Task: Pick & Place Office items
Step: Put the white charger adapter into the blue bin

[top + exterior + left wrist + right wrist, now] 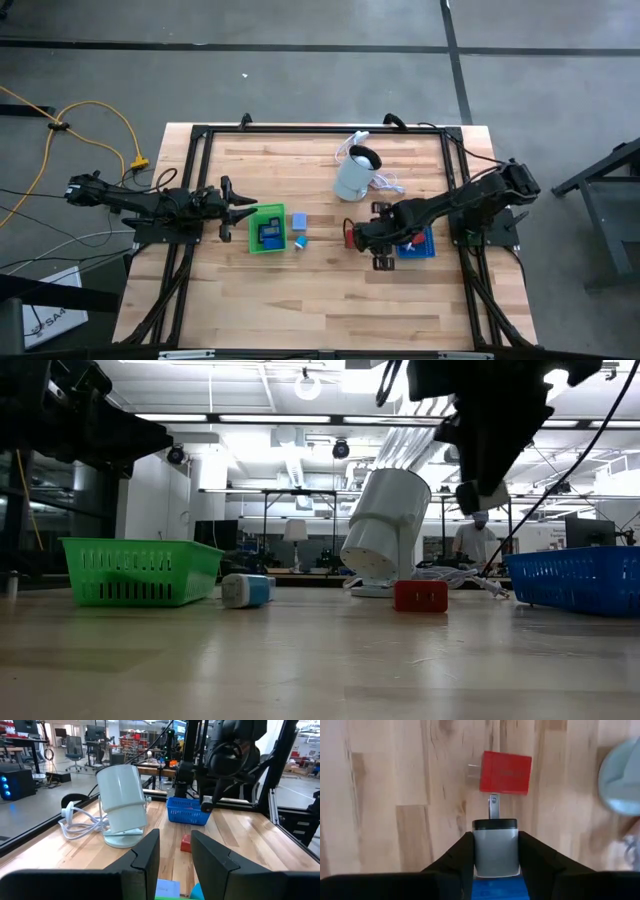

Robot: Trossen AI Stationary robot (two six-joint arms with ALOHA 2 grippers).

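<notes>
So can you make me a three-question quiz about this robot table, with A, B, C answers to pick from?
1. Where is the red block?
A. on the bare table beside the right gripper
B. inside the green tray
C. on top of the pale appliance

2. How many trays are on the table?
A. one
B. two
C. four

3. What is the right gripper doing?
A. hanging wide open
B. shut on a grey and black plug block
C. holding the white cord

Answers: 1 A, the red block lies on wood in the high view. 2 B, one green tray and one blue tray. 3 B, the right wrist view shows the fingers clamped on it.
</notes>
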